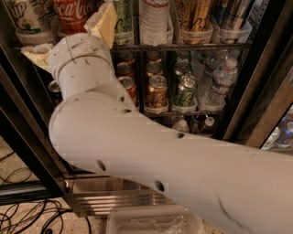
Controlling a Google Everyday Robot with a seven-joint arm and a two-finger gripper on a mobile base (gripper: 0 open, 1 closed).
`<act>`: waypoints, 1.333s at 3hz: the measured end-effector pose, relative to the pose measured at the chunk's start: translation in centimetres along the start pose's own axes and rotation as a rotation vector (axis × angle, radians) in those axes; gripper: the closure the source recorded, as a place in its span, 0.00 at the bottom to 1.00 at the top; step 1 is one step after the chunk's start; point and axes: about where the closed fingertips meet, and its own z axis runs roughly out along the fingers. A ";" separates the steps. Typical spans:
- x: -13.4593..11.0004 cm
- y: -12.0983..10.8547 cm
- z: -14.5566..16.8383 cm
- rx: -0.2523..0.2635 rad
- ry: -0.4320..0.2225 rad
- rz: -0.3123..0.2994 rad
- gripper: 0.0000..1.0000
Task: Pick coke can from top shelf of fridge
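The coke can [73, 13], red with white script, stands in a clear tub second from the left on the fridge's top shelf [183, 46]. My gripper [69, 31] reaches in to it from the front. One tan finger [105, 20] rises along the can's right side. The other finger [36, 54] is splayed low to the left, so the gripper is open with the can between the fingers. My white arm [137, 151] crosses the picture and hides the can's base and the shelf's left part.
Bottles and tall cans in clear tubs [155, 23] fill the top shelf to the right of the coke can. A lower rack holds copper-orange cans [157, 93], green cans and water bottles [219, 82]. The black door frame [27, 137] stands left; cables lie on the floor.
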 end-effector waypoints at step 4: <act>-0.3 -0.5 1.8 0.025 0.095 0.010 0.29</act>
